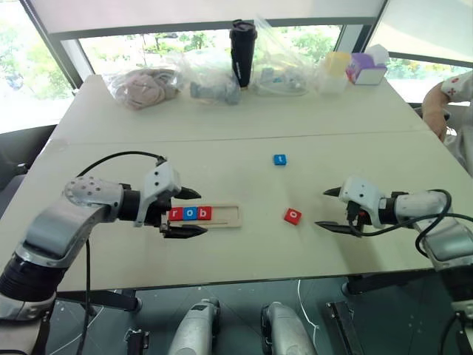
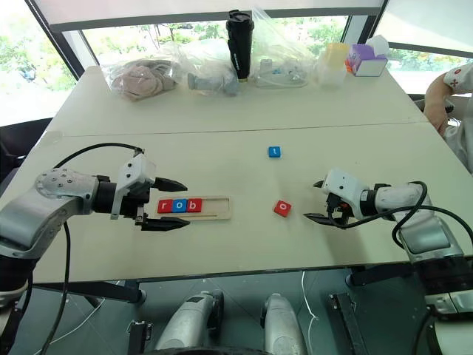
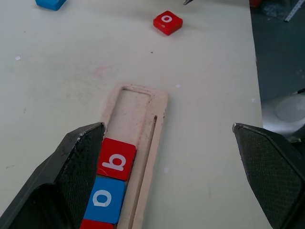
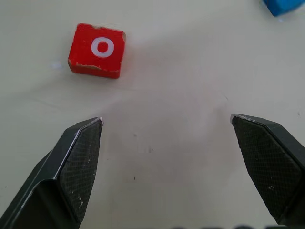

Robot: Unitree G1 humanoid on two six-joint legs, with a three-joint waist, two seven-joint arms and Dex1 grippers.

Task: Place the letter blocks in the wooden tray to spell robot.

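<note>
Currently the wooden tray point(image 1: 225, 215) is holding r, o and b at its left end (two slots bare), the left gripper point(image 1: 185, 211) hovering spread around them. The right gripper point(image 1: 329, 209) is gaping empty right of the red o block point(image 1: 293, 216); the blue t block point(image 1: 279, 159) is sitting farther off.

Table point(image 1: 244, 133) bears wooden tray point(image 1: 225, 216), loose red point(image 1: 293, 216) and blue blocks point(image 1: 279, 159)

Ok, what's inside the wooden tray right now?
The wooden tray holds three blocks at its left end: red r, blue o, red b. The rest is bare wood. Nothing covers it.
</note>
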